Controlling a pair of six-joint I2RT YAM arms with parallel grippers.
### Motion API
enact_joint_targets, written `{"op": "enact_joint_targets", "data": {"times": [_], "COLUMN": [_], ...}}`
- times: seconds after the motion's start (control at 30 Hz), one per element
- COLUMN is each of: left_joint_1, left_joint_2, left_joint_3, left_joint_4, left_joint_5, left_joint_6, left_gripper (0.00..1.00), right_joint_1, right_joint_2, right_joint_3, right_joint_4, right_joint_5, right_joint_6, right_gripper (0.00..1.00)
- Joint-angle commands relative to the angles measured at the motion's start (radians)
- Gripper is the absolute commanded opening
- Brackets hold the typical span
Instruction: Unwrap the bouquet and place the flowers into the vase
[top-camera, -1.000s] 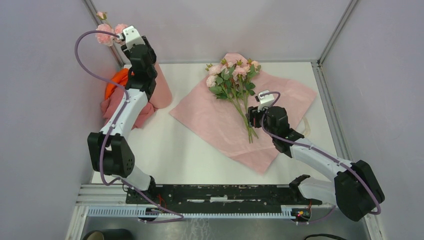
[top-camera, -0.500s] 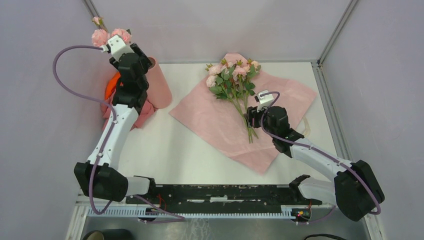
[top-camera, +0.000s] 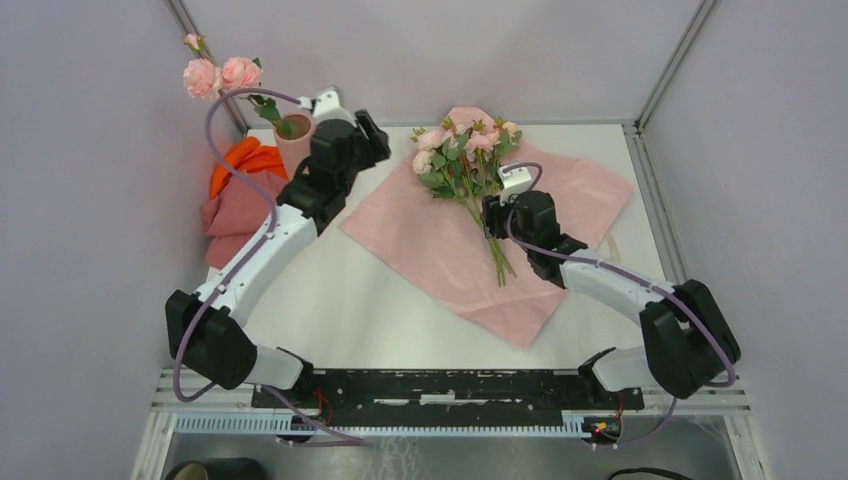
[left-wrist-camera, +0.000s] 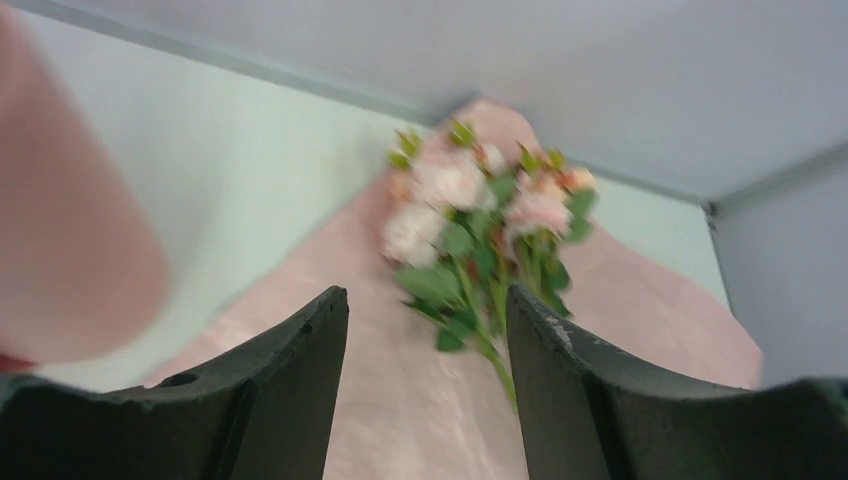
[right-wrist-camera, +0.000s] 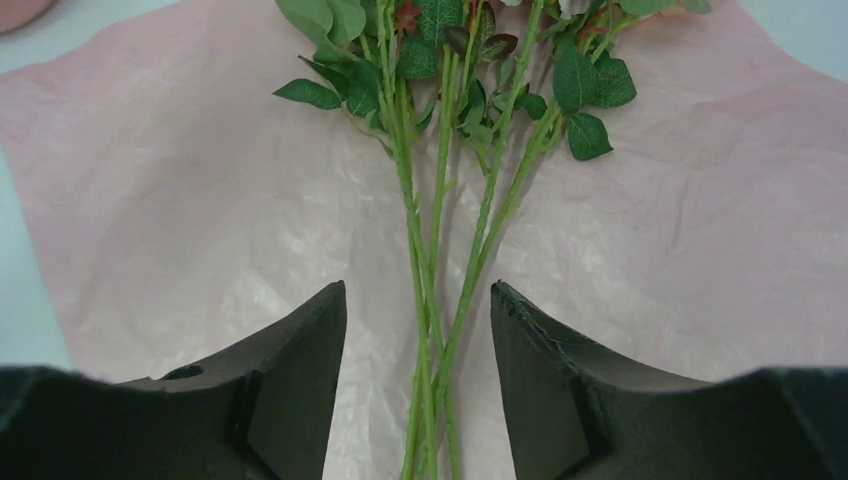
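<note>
Flowers: the flowers lay loose on the opened pink sheet toward 12 o'clock of the table, with the stems trailing to 6 o'clock.
Vase: the vase stood at 10 o'clock and held one rose sprig.
Handling: probably light, thin and springy; the blooms looked easy to crush.
Hold: bare mid-stem, below the leaves.
Right gripper: jaws apart over the stems, holding nothing.
Left gripper: jaws apart, empty, at the vase's 3 o'clock.

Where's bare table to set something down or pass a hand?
Free: near-centre table, bordered by the left arm and the near edge of the pink sheet. Crowded: far-left corner with vase and cloths; sheet middle holds flowers under the right pincer.
</note>
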Motion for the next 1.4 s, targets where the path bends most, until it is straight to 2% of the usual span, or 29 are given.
{"op": "enact_joint_targets", "data": {"times": [0.0,0.13,0.27,0.43,0.63,0.97,1.23,1.37], "left_joint_1": [-0.131,-0.188,-0.194,-0.193,-0.193,-0.193,-0.194,-0.193], "left_joint_2": [0.056,0.074,0.067,0.120,0.159,0.239,0.268,0.272], "left_joint_3": [-0.043,-0.164,-0.296,-0.305,-0.264,-0.242,-0.230,-0.230], "left_joint_4": [0.067,0.194,0.316,0.300,0.283,0.319,0.326,0.327], "left_joint_5": [0.098,0.079,0.082,0.067,0.049,0.109,0.131,0.132], "left_joint_6": [-0.115,-0.213,-0.261,-0.264,-0.228,-0.231,-0.226,-0.224], "left_gripper": [0.66,0.69,0.73,0.86,0.98,0.98,0.98,0.98], "right_joint_1": [-0.008,-0.017,-0.022,-0.029,-0.031,-0.077,-0.093,-0.100], "right_joint_2": [0.164,0.357,0.480,0.584,0.637,0.585,0.618,0.644], "right_joint_3": [0.161,0.369,0.495,0.592,0.605,0.542,0.538,0.547], "right_joint_4": [-0.002,-0.113,-0.162,-0.209,-0.210,-0.174,-0.168,-0.170], "right_joint_5": [0.089,0.065,0.057,0.005,-0.006,0.030,0.026,0.012], "right_joint_6": [-0.052,-0.098,-0.108,-0.112,-0.112,-0.098,-0.097,-0.094], "right_gripper": [0.58,0.55,0.51,0.42,0.40,0.43,0.43,0.31]}}
